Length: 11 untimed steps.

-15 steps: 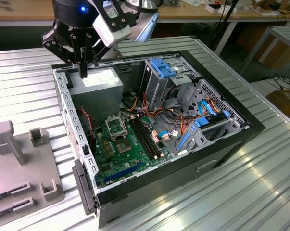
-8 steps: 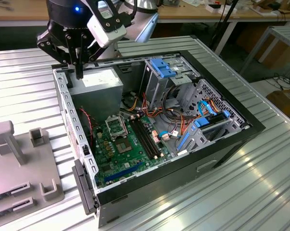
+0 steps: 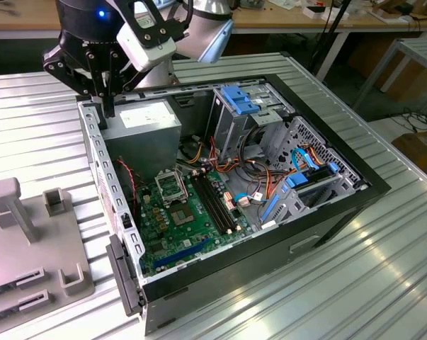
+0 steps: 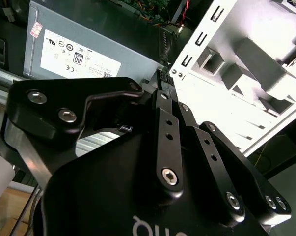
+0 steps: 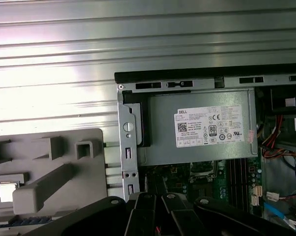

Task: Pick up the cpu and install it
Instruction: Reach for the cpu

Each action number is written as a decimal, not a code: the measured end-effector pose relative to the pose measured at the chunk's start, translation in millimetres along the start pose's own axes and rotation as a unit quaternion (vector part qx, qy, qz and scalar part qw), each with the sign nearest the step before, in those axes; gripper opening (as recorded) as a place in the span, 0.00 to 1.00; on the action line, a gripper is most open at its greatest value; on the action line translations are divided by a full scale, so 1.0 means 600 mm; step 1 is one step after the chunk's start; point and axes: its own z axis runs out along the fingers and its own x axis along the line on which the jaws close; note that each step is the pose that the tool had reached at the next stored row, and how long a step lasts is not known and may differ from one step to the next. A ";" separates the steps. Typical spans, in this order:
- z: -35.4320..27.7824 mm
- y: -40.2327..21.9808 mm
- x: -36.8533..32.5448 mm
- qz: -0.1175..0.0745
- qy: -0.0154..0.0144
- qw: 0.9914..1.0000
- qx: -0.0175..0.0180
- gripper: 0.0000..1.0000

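The cpu (image 5: 7, 191) is a small pale square lying in a recess of the grey fixture (image 5: 49, 167) on the table, beside the open computer case. My gripper (image 3: 107, 111) hangs above the case's corner next to the power supply (image 3: 148, 120), well apart from the cpu. Its fingers (image 4: 162, 93) look pressed together with nothing between them. On the green board (image 3: 178, 227) inside the case, the silver square-framed socket (image 3: 172, 188) sits below the power supply.
The case (image 3: 326, 212) holds blue drive brackets (image 3: 240, 99), several cables and memory slots (image 3: 217, 205). The fixture (image 3: 29, 262) carries upright grey posts on the exterior view's left. Ribbed metal table (image 3: 383, 283) surrounds it all.
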 end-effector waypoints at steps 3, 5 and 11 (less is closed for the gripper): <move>0.000 0.000 0.000 0.000 0.000 1.000 0.000 0.11; 0.000 0.000 0.001 0.000 0.000 1.000 0.000 0.11; 0.000 0.000 0.003 0.000 0.000 1.000 0.000 0.11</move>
